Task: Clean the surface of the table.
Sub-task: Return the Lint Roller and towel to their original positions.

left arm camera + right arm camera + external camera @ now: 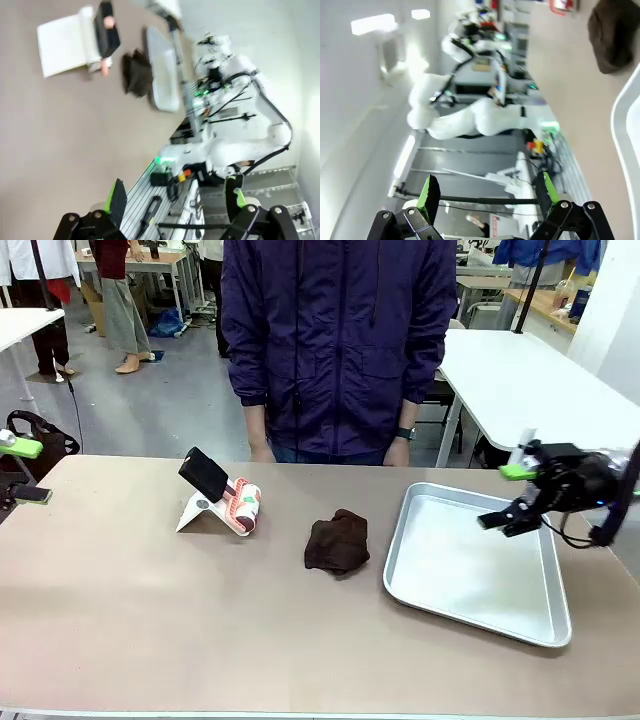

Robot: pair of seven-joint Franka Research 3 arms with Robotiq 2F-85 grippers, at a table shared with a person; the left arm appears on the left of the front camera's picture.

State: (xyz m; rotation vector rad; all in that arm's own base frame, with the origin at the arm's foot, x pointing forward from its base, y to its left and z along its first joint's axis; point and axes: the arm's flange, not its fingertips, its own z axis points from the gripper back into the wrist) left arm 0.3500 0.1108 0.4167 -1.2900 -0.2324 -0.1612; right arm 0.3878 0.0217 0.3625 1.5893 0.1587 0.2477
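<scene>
The table (150,620) is a wide taupe-brown top with a thin pale edge. A crumpled dark brown cloth (337,541) lies near its middle, also seen in the left wrist view (136,73) and the right wrist view (615,35). My right gripper (507,496) hovers open over the right side of a metal tray (470,590), with nothing between its fingers (430,192). My left gripper (25,472) stands open at the table's far left edge, its green-padded fingers (117,196) empty and well away from the cloth.
A black phone (204,473) leans on a white stand (195,513) left of the cloth, with a red-and-white roll (244,505) beside it. A person in a dark purple jacket (340,340) stands at the far edge, hands down. The front of the table is bare.
</scene>
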